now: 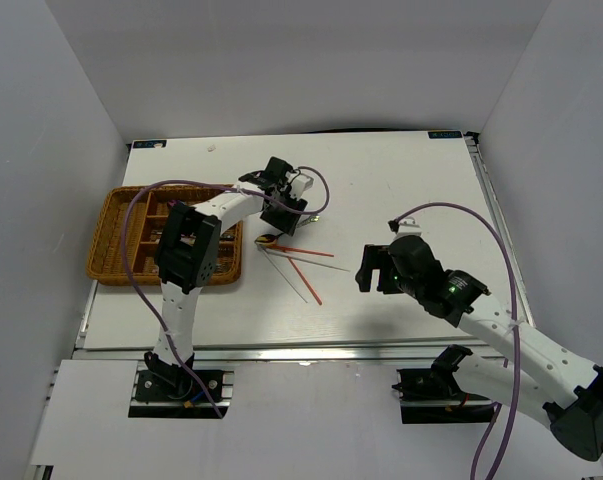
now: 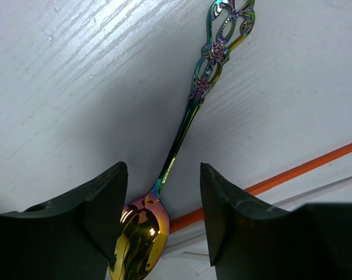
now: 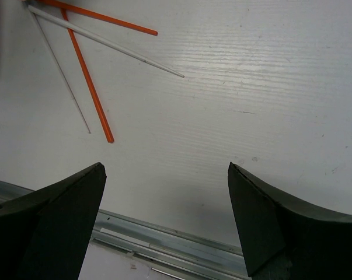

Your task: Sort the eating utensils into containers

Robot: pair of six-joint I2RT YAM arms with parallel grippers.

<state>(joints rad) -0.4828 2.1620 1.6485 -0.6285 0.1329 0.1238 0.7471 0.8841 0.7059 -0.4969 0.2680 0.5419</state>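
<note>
1. Gold-bowled spoon (image 2: 177,149) flat on the desk (image 2: 76,87), left of centre; left pincer (image 2: 163,172) gapes empty astride its neck.
2. Lower straight, pinch the neck, avoid the orange chopstick (image 2: 292,172).
3. Right pincer (image 3: 165,169) agape, empty: park it.

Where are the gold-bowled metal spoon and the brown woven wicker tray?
Gold-bowled metal spoon (image 2: 142,233): left wrist view, on its bowl.
Brown woven wicker tray (image 1: 105,235): top external view, on its left rim.

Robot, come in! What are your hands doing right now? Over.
Left gripper open, straddling the spoon, not gripping. Right gripper open, empty, over table. Red chopstick close beside spoon's bowl.
</note>
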